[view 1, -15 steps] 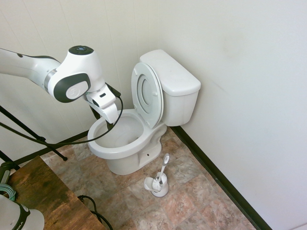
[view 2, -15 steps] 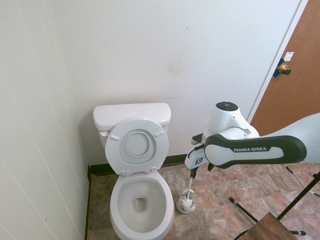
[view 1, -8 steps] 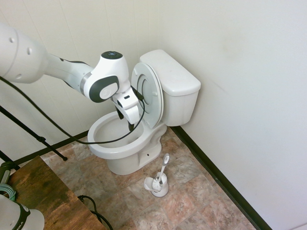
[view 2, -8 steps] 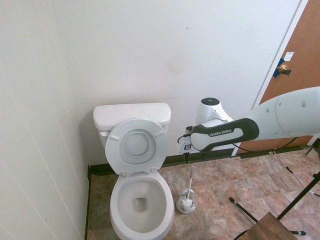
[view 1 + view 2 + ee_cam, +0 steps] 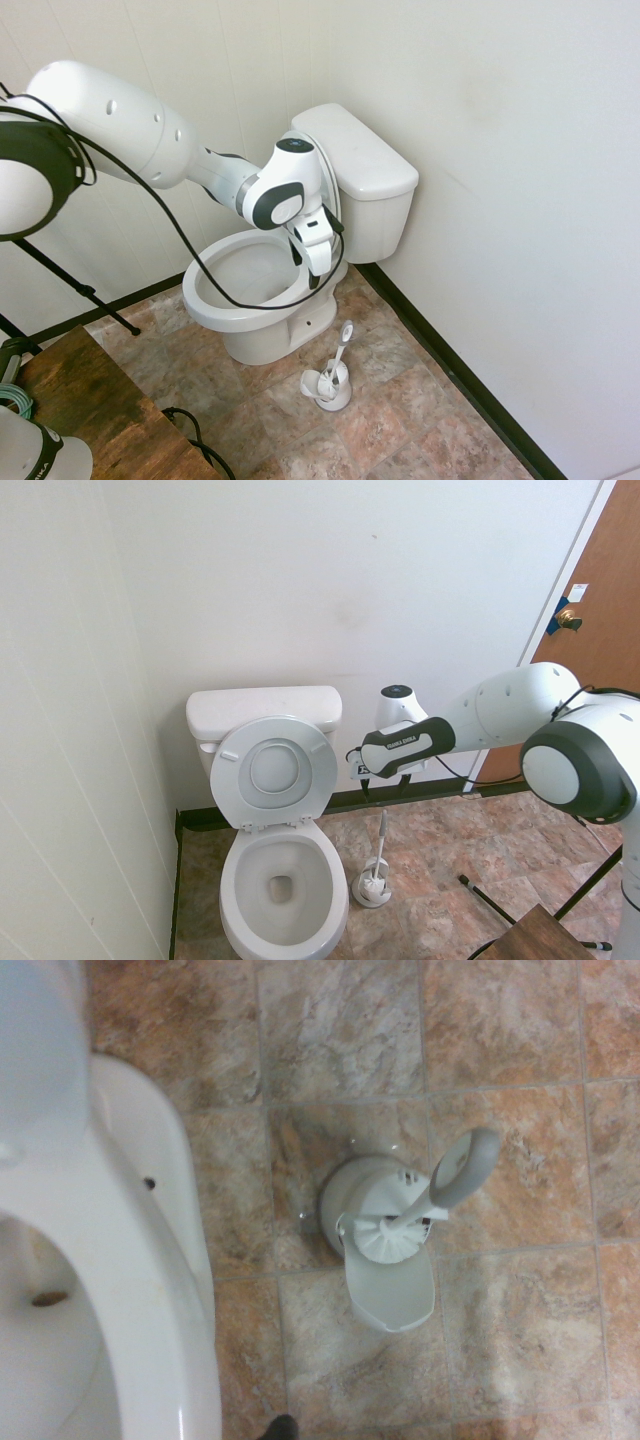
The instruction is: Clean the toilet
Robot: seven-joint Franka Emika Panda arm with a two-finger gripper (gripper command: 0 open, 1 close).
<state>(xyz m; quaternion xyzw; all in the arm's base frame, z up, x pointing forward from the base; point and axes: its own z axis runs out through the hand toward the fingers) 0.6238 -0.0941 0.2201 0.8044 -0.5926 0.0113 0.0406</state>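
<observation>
The toilet sits in the corner, lid up, bowl open and untouched. Just beside it on the floor, the brush stands in its holder. Above the brush, the tool hangs wide and empty: this is the approach, with lowering onto the handle next.

A glossy white toilet stands against plain off-white walls edged with a black baseboard. The floor is mottled tile in brown, tan and grey. A white brush holder carries a white brush with a grey looped handle. The door is reddish brown. The arm is white with dark grey bands.
</observation>
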